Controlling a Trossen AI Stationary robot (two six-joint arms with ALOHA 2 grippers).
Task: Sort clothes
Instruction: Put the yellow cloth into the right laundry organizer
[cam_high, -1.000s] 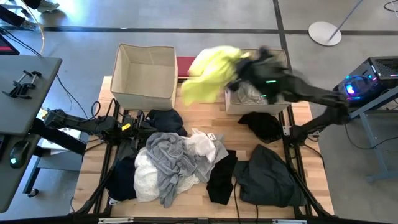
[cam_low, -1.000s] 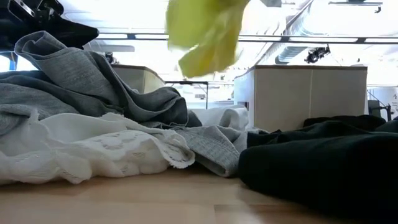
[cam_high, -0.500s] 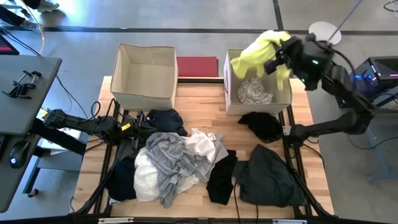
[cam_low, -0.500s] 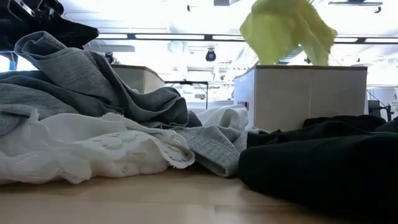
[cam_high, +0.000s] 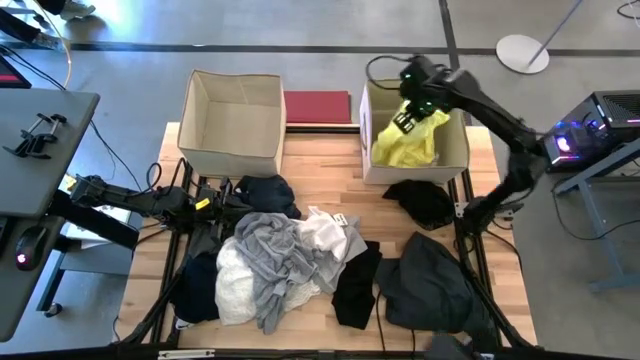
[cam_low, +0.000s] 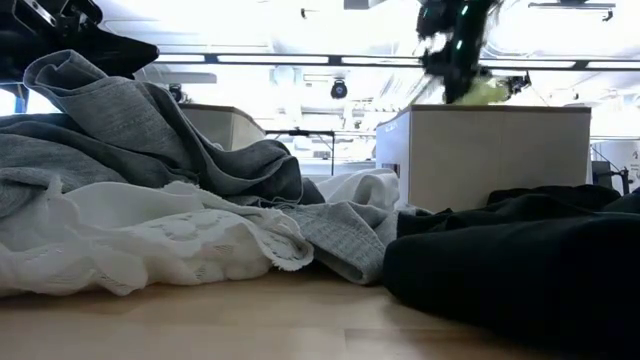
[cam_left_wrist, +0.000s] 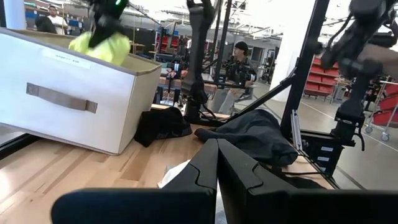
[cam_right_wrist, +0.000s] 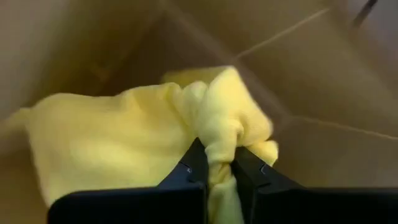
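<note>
Yellow garment being placed in the right box

The yellow garment (cam_high: 405, 146) is pinched by the right gripper (cam_right_wrist: 214, 163) inside the right box (cam_high: 455, 150); release is called for next.

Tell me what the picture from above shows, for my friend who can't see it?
The right gripper holds a bright yellow garment down inside the right-hand cardboard box. The left-hand box looks empty, with a flat dark-red rectangle between the boxes. Grey, white, navy and black clothes lie heaped on the wooden table, with the left gripper resting beside them.
</note>
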